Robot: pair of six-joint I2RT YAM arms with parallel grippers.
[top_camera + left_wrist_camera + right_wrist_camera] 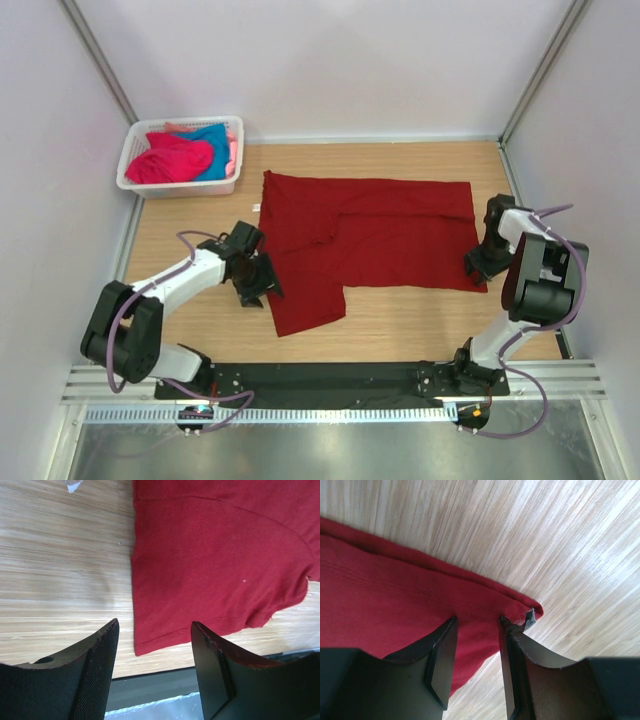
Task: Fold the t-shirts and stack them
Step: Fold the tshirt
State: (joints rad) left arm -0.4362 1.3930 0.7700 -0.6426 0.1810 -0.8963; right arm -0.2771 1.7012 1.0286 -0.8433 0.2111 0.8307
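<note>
Dark red shirt [400, 230] lies flat on the table [420, 320], long axis left to right, with one flap [305, 300] pointing toward the arm bases. The pink shirt [170, 162] and blue shirt [216, 140] sit in the basket [128, 182] at far left. Left claw [155, 624] is spread and empty, with the flap's hem corner just ahead of it. Right claw [477, 622] is spread astride the near right corner, with no pinch seen, so each arm is nearest its own end. A white scrap [257, 208] beside the shirt's left edge is too small to read.
</note>
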